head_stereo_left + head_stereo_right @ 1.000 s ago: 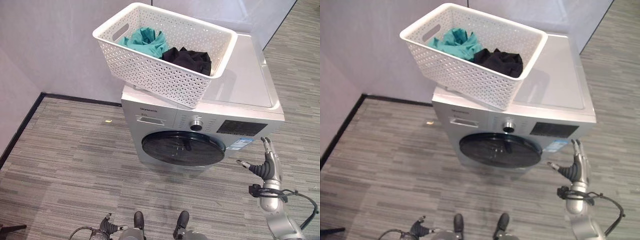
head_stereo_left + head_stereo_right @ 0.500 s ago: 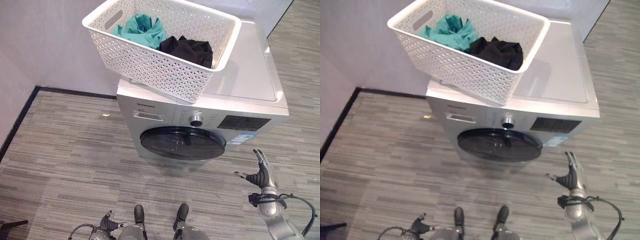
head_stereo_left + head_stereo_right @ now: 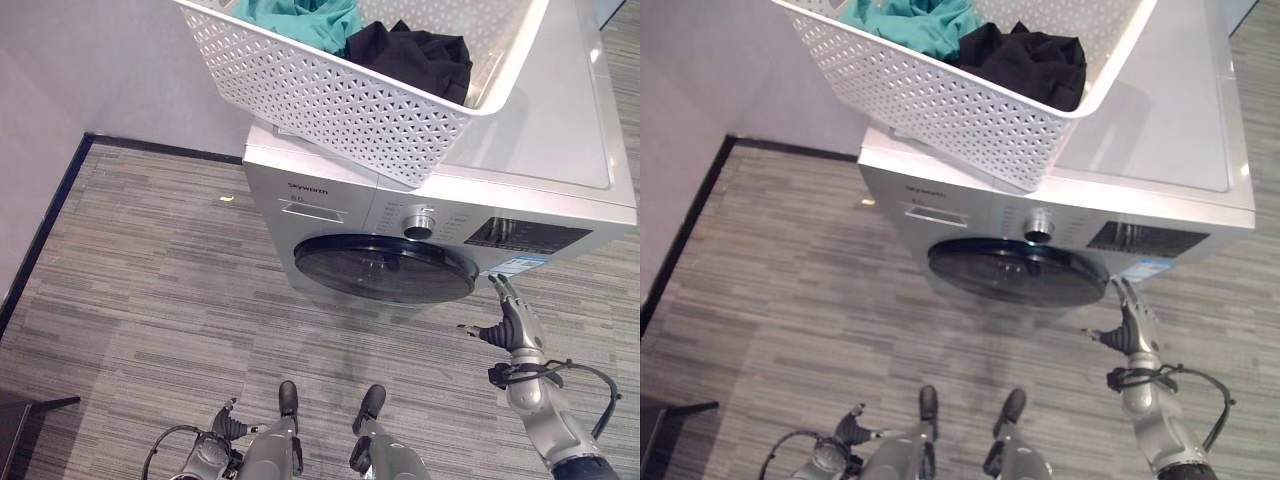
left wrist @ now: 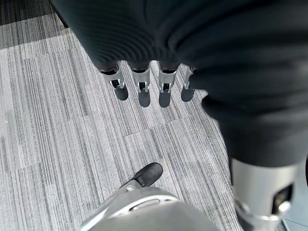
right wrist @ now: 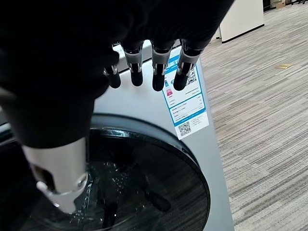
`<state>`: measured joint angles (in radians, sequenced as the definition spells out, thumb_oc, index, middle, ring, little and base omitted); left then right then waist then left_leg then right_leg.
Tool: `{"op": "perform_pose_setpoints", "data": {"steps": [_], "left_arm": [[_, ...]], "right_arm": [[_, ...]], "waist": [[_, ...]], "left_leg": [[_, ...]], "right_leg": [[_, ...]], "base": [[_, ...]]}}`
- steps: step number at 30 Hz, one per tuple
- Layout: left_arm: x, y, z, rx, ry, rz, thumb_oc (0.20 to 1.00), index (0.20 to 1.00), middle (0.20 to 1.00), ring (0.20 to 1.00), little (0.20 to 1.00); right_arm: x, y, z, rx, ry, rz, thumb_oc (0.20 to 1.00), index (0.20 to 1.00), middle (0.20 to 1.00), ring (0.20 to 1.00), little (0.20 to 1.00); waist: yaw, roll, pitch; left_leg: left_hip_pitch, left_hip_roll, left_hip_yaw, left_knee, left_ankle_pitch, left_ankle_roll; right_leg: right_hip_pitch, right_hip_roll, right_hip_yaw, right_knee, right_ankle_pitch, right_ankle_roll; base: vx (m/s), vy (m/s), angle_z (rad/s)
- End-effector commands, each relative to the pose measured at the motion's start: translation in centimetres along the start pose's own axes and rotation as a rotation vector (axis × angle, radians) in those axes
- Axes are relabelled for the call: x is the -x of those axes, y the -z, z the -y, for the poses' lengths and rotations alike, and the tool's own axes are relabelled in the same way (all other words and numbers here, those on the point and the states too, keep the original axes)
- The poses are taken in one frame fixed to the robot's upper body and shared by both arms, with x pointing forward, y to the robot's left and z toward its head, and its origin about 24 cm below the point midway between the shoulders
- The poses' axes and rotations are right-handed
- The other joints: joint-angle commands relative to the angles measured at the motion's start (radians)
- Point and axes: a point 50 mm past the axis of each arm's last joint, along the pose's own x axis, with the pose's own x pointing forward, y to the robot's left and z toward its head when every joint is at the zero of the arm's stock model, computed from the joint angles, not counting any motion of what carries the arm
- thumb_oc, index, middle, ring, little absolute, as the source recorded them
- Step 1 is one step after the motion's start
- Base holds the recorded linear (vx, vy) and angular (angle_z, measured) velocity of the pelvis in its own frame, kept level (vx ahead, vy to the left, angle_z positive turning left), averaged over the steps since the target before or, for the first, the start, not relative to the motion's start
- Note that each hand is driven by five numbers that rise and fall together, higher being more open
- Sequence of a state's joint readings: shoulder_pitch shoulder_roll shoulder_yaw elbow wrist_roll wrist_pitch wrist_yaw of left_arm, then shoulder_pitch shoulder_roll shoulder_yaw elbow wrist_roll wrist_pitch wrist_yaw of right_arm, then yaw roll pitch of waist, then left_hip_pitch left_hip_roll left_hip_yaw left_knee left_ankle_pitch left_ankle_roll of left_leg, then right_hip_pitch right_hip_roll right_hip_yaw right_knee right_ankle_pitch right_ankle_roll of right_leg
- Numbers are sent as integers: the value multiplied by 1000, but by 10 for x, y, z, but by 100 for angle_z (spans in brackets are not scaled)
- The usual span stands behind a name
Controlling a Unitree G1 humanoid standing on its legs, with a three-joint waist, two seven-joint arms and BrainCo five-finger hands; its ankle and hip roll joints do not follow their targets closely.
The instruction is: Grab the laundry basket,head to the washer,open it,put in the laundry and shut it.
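Currently right hand (image 3: pixel 512 325) hovers fingers spread, just beside the washer's (image 3: pixel 545 170) closed round door (image 3: pixel 385 268), right edge. Basket (image 3: pixel 330 95) with laundry (image 3: pixel 415 50) sits on washer top, above hand. Left hand (image 4: pixel 144 82) hangs low, fingers relaxed.

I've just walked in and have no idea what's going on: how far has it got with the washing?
Done: the basket with teal and black clothes sits on top of the washer. In hand: the right hand, fingers straight, is raised beside the round door, apparently to open it; the left hand hangs low. Left: the door is shut, so opening, loading and closing remain.
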<state>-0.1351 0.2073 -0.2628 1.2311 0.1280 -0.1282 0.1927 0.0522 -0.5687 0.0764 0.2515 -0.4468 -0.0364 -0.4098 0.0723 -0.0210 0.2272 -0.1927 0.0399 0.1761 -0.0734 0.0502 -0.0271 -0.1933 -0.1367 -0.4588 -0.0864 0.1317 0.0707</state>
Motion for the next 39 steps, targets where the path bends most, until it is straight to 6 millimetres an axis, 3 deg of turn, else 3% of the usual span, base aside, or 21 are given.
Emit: {"op": "perform_pose_setpoints", "data": {"steps": [1, 13, 20, 31, 39], "left_arm": [[1, -20, 31, -66, 75, 50, 1000, 1000, 1000, 1000, 1000], [1, -23, 31, -78, 68, 63, 1000, 1000, 1000, 1000, 1000], [1, -24, 32, -80, 67, 74, 1000, 1000, 1000, 1000, 1000], [0, -28, 30, -65, 52, 85, 1000, 1000, 1000, 1000, 1000], [-2, -30, 25, -45, 27, 85, 1000, 1000, 1000, 1000, 1000]], "right_arm": [[-12, -19, 28, 50, 72, 137, 1000, 1000, 1000, 1000, 1000], [-16, -17, 34, 84, 109, 127, 1000, 1000, 1000, 1000, 1000], [-23, -15, 50, 138, 194, 121, 1000, 1000, 1000, 1000, 1000], [-33, -46, 56, 163, 272, 248, 1000, 1000, 1000, 1000, 1000], [-34, -46, 59, 176, 284, 247, 1000, 1000, 1000, 1000, 1000]], "waist": [[19, 38, 10], [9, 53, 22], [1, 70, 33], [-2, 63, 57], [-3, 60, 66]], "left_leg": [[0, 28, 57, -14, 31, -24], [-9, 32, 78, -14, 35, -27], [-18, 36, 94, -14, 39, -31], [-46, 40, 100, -14, 44, -32], [-68, 35, 91, -14, 44, -29]], "right_leg": [[49, 21, 13, -1, -75, 60], [31, 15, 11, -1, -69, 63], [11, 13, 18, -1, -64, 63], [-23, 15, 25, -1, -54, 65], [-40, 9, 24, -1, -47, 66]], "base": [[-3, -5, 5], [0, 0, 0], [0, 0, 0], [4, -3, 0], [4, -2, 1]]}}
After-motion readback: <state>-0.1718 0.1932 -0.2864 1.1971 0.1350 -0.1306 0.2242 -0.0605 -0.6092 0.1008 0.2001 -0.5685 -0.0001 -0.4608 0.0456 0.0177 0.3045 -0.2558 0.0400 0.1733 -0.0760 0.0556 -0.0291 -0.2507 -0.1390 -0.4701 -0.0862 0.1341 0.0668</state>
